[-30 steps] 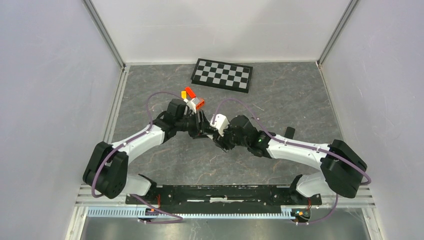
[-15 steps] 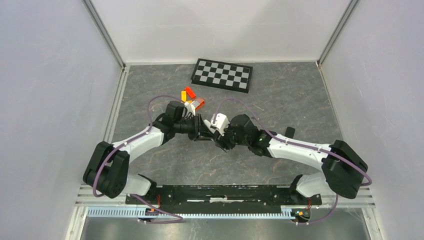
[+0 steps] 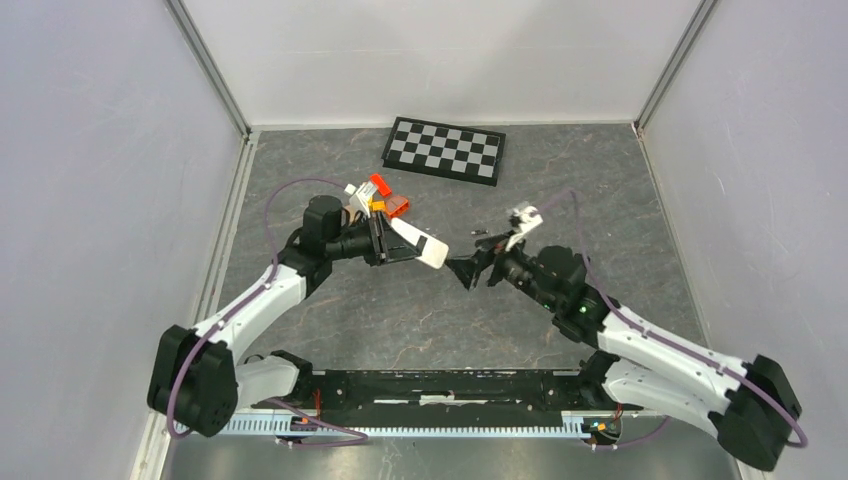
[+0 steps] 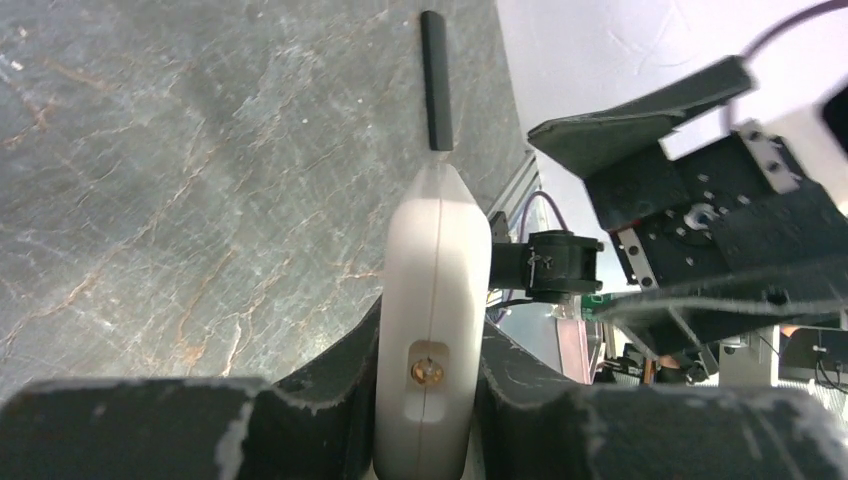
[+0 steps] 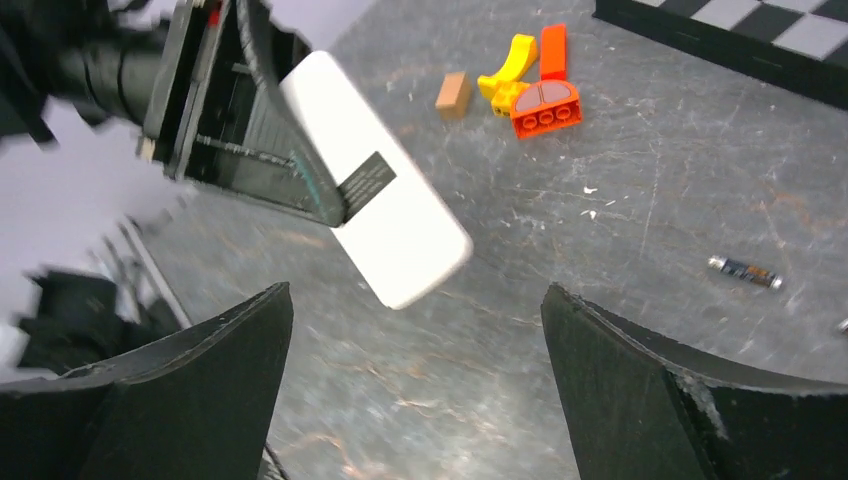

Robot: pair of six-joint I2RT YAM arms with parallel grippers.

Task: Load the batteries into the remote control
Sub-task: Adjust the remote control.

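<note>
My left gripper [image 3: 385, 240] is shut on one end of the white remote control [image 3: 420, 247] and holds it above the table, its free end pointing right. In the left wrist view the remote [image 4: 432, 290] sits edge-on between the fingers. My right gripper [image 3: 468, 270] is open and empty, just right of the remote's free end and apart from it. The right wrist view shows the remote [image 5: 385, 215] beyond the spread jaws. One slim dark battery [image 5: 745, 270] lies on the table to the right; in the top view the battery [image 3: 483, 233] is a small speck.
Orange, red and yellow blocks [image 5: 530, 85] lie behind the remote, also seen in the top view [image 3: 385, 200]. A checkerboard [image 3: 443, 150] lies at the back. A slim black bar [image 4: 435, 80] lies on the table beyond the remote.
My right gripper has pulled back from the remote to the right and now stands open. My left gripper has kept hold of the remote, which now shows clear of my right arm.
</note>
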